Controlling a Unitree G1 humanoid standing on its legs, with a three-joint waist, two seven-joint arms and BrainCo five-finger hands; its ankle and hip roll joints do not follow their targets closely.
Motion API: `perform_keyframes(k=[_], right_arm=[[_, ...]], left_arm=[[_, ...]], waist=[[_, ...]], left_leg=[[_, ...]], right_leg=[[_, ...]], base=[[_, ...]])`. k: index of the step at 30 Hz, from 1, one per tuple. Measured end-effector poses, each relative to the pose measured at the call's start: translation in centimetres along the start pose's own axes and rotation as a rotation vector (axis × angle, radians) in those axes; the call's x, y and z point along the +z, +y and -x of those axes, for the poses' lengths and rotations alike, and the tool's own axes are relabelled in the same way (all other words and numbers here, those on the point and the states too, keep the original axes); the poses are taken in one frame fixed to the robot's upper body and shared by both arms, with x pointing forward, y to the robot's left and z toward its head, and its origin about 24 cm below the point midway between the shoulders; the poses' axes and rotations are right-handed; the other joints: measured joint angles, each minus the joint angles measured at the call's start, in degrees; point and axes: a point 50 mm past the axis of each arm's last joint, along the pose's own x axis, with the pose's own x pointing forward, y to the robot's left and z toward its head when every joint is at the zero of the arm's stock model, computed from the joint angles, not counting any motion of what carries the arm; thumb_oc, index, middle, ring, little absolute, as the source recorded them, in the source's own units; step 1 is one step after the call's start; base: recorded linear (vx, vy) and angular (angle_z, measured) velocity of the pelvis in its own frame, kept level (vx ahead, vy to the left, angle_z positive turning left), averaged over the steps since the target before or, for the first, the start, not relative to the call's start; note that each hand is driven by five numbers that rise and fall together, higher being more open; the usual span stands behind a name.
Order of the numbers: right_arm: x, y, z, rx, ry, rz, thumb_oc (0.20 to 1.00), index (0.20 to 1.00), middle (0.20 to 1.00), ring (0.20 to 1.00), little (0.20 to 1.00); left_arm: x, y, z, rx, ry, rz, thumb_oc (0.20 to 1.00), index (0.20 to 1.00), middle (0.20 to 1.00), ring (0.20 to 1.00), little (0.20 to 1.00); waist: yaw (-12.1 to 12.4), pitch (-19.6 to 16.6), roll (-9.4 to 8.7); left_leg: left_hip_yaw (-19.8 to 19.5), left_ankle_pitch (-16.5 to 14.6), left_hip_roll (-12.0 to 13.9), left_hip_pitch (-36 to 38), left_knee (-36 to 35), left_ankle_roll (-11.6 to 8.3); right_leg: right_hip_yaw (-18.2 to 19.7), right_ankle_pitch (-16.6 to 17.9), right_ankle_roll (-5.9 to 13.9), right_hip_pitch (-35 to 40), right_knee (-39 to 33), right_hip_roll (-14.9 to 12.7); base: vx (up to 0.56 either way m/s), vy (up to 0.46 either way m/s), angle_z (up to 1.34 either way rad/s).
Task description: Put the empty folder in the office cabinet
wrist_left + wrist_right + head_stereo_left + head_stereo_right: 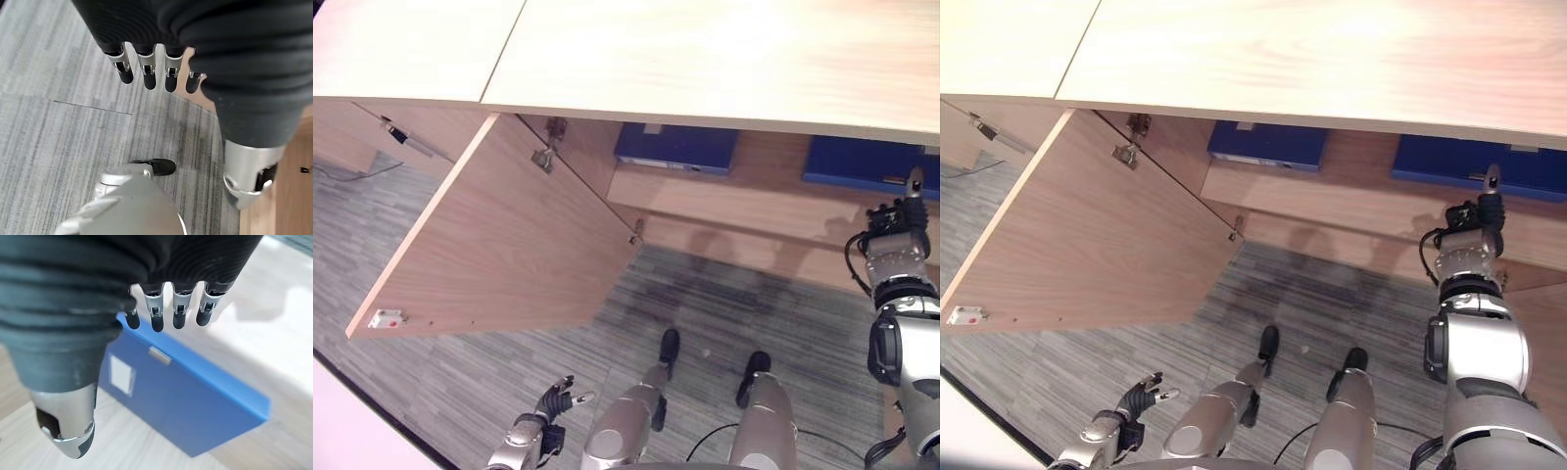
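Two blue folders lie flat on the cabinet shelf [744,201]: one folder [676,148] near the middle, the other folder [860,164] at the right. My right hand [893,220] is raised just in front of the right folder [195,401], fingers [178,316] straight and holding nothing. Low over the carpet at the lower left hangs my left hand [553,401], fingers [146,76] relaxed and empty.
The cabinet's left door [509,245] stands swung wide open toward me, with its hinges at the side. The light wooden cabinet top [705,59] overhangs the shelf. Grey striped carpet [724,304] covers the floor in front.
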Motion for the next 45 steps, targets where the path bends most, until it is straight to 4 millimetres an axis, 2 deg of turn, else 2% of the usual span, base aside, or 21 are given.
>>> perform_keyframes(k=[7,11,16,20,21,25,28,29,30,31,32,33,34,36,37,38,40,41,43,44,45], right_arm=[[-2.4,-2.6,0.4,-0.036,0.053,0.028,1.0,1.0,1.0,1.0,1.0],[-6.8,-5.0,1.9,-0.05,0.153,0.04,1.0,1.0,1.0,1.0,1.0],[-11.0,-9.7,4.9,-0.047,0.259,0.096,1.0,1.0,1.0,1.0,1.0],[-13.2,-11.5,7.4,0.033,0.338,0.262,1.0,1.0,1.0,1.0,1.0],[-13.0,-11.4,8.7,0.166,0.338,0.384,1.0,1.0,1.0,1.0,1.0],[-12.4,-11.8,11.3,0.402,0.342,0.671,1.0,1.0,1.0,1.0,1.0],[-12.5,-12.5,12.8,0.546,0.352,0.934,1.0,1.0,1.0,1.0,1.0],[-12.4,-12.8,13.3,0.576,0.352,1.011,1.0,1.0,1.0,1.0,1.0],[-12.6,-13.3,13.6,0.626,0.354,1.153,1.0,1.0,1.0,1.0,1.0],[-12.7,-13.6,13.8,0.666,0.353,1.262,1.0,1.0,1.0,1.0,1.0],[-12.6,-13.6,13.9,0.729,0.348,1.374,1.0,1.0,1.0,1.0,1.0],[-12.4,-13.2,13.9,0.767,0.326,1.439,1.0,1.0,1.0,1.0,1.0],[-11.8,-12.3,13.2,0.809,0.253,1.53,1.0,1.0,1.0,1.0,1.0],[-11.0,-12.4,12.8,0.841,0.222,1.659,1.0,1.0,1.0,1.0,1.0],[-10.9,-12.6,12.6,0.849,0.21,1.724,1.0,1.0,1.0,1.0,1.0],[-11.3,-12.3,12.4,0.853,0.206,1.726,1.0,1.0,1.0,1.0,1.0],[-12.0,-12.4,11.9,0.858,0.243,1.767,1.0,1.0,1.0,1.0,1.0],[-12.0,-12.6,11.8,0.855,0.258,1.783,1.0,1.0,1.0,1.0,1.0],[-12.3,-12.7,12.0,0.858,0.26,1.783,1.0,1.0,1.0,1.0,1.0],[-12.8,-13.5,12.3,0.847,0.3,1.793,1.0,1.0,1.0,1.0,1.0],[-13.0,-13.9,12.4,0.835,0.322,1.787,1.0,1.0,1.0,1.0,1.0]], left_arm=[[-1.2,0.1,0.1,0.041,0.05,0.063,1.0,1.0,1.0,1.0,1.0],[-1.6,-0.6,-0.1,0.047,0.068,0.099,1.0,1.0,1.0,1.0,1.0],[-1.9,-1.1,-0.2,0.064,0.089,0.155,1.0,1.0,1.0,1.0,1.0],[-2.2,-1.3,-0.2,0.078,0.108,0.198,1.0,1.0,1.0,1.0,1.0],[-1.9,-1.4,-0.3,0.083,0.097,0.233,1.0,1.0,1.0,1.0,1.0],[-2.0,-0.9,-0.2,0.107,0.094,0.253,1.0,1.0,1.0,1.0,1.0],[-2.1,0.1,0.2,0.134,0.073,0.265,1.0,1.0,1.0,1.0,1.0],[-1.5,0.1,0.1,0.131,0.044,0.264,1.0,1.0,1.0,1.0,1.0],[-0.4,0.2,0.0,0.127,-0.011,0.266,1.0,1.0,1.0,1.0,1.0],[0.3,0.6,0.0,0.133,-0.047,0.268,1.0,1.0,1.0,1.0,1.0],[0.5,1.6,0.2,0.121,-0.076,0.24,1.0,1.0,1.0,1.0,1.0],[0.1,3.2,0.7,0.142,-0.075,0.212,1.0,1.0,1.0,1.0,1.0],[-1.2,5.0,1.7,0.213,-0.044,0.216,1.0,1.0,1.0,1.0,1.0],[-2.3,6.3,2.8,0.237,-0.036,0.218,1.0,1.0,1.0,1.0,1.0],[-3.1,7.1,3.3,0.277,-0.008,0.205,1.0,1.0,1.0,1.0,1.0],[-3.4,7.2,3.4,0.28,0.01,0.203,1.0,1.0,1.0,1.0,1.0],[-4.4,6.7,3.7,0.252,0.045,0.216,1.0,1.0,1.0,1.0,1.0],[-4.4,6.2,3.6,0.236,0.036,0.226,1.0,1.0,1.0,1.0,1.0],[-4.2,5.5,3.5,0.215,0.01,0.241,1.0,1.0,1.0,1.0,1.0],[-3.2,4.7,3.0,0.167,-0.024,0.235,1.0,1.0,1.0,1.0,1.0],[-2.7,4.6,2.7,0.148,-0.034,0.227,1.0,1.0,1.0,1.0,1.0]], waist=[[-0.51,-1.62,-0.32],[-1.95,-2.3,-1.41],[-3.66,-4.47,-4.7],[-5.5,-5.69,-6.59],[-6.01,-5.75,-7.04],[-6.08,-6.49,-8.05],[-6.13,-7.19,-9.86],[-6.14,-7.19,-9.84],[-6.23,-7.47,-9.82],[-6.46,-7.52,-9.8],[-5.05,-7.52,-10.08],[-3.26,-7.62,-11.26],[-2.24,-7.54,-10.88],[-0.84,-8.26,-9.22],[0.48,-8.22,-9.75],[0.64,-8.17,-9.63],[1.72,-9.04,-6.96],[1.54,-8.78,-6.56],[2.07,-8.74,-5.93],[1.38,-7.78,-8.48],[1.24,-7.09,-10.52]], left_leg=[[0.79,-0.04,0.82,1.1,0.01,0.0],[1.12,-0.89,1.3,3.23,0.01,-0.16],[2.08,-2.11,3.09,5.46,0.04,-0.87],[2.51,-2.76,3.81,7.2,-0.02,-1.0],[2.7,-3.22,3.78,8.26,-0.03,-0.83],[2.21,-4.59,3.26,11.69,-0.06,0.22],[0.42,-5.33,2.19,14.38,-0.04,0.9],[-1.02,-5.36,2.06,14.77,0.23,0.97],[-4.92,-4.27,2.14,15.27,0.57,0.78],[-7.32,-3.93,2.61,14.56,0.89,0.31],[-9.15,-3.38,2.67,14.16,0.65,-0.46],[-9.29,-2.98,2.37,14.19,0.36,-1.01],[-11.28,-3.81,2.94,13.46,0.18,-1.67],[-12.57,-4.7,3.64,11.94,0.05,-1.37],[-12.08,-7.88,3.81,10.57,1.55,-2.29],[-11.26,-7.93,3.8,9.95,2.26,-2.19],[-9.2,-8.96,4.85,10.03,2.64,-0.67],[-9.19,-7.44,5.25,9.63,2.46,-2.17],[-5.55,-7.1,6.1,7.75,3.77,-2.19],[7.98,-10.73,7.45,6.62,5.75,0.34],[11.58,-10.24,7.37,6.75,7.99,-0.71]], right_leg=[[-0.01,0.88,-0.16,1.71,-2.04,1.07],[-0.02,0.87,-0.15,4.16,-3.21,1.67],[-0.09,2.67,-0.29,8.26,-8.36,4.21],[-0.21,4.04,-0.05,11.48,-12.19,5.36],[-0.61,4.77,0.08,13.32,-13.76,5.44],[-1.43,5.33,0.94,18.36,-16.12,5.17],[-1.79,4.05,2.52,21.47,-13.73,3.83],[-0.84,3.87,2.77,21.71,-12.03,4.01],[3.76,1.96,3.68,21.8,-9.49,5.7],[9.58,-0.53,4.01,22.31,-10.18,9.2],[11.55,-1.16,3.05,23.02,-11.52,10.95],[11.06,-1.29,2.58,23.67,-12.77,11.47],[7.3,-0.34,-0.67,25.68,-14.99,12.42],[4.94,0.09,-1.54,27.16,-17.79,13.39],[2.43,1.3,-2.93,26.8,-19.5,12.4],[1.43,1.0,-3.41,26.81,-19.54,12.04],[-0.59,0.9,-3.47,27.32,-18.6,12.74],[-2.45,0.55,-3.44,27.39,-17.8,12.55],[-4.21,-0.48,-3.78,26.52,-15.49,11.79],[-7.29,-0.63,-4.02,26.19,-15.02,7.89],[-7.97,-0.5,-3.78,26.37,-14.91,5.35]], base=[[0.01,0.011,-0.06],[0.03,-0.001,-0.07],[0.06,0.012,-0.15],[0.05,0.055,-0.09],[0.07,0.109,0.02],[0.05,0.084,0.06],[0.01,-0.079,0.33],[-0.02,-0.091,0.92],[-0.03,-0.166,1.24],[-0.04,-0.096,1.33],[-0.05,-0.169,0.86],[-0.07,-0.223,0.78],[-0.12,-0.263,0.79],[-0.09,-0.126,1.09],[-0.06,-0.086,1.03],[-0.08,-0.075,0.92],[-0.11,0.021,0.62],[-0.23,0.071,0.71],[-0.25,0.064,0.75],[-0.25,0.052,0.8],[-0.24,0.08,0.79]])
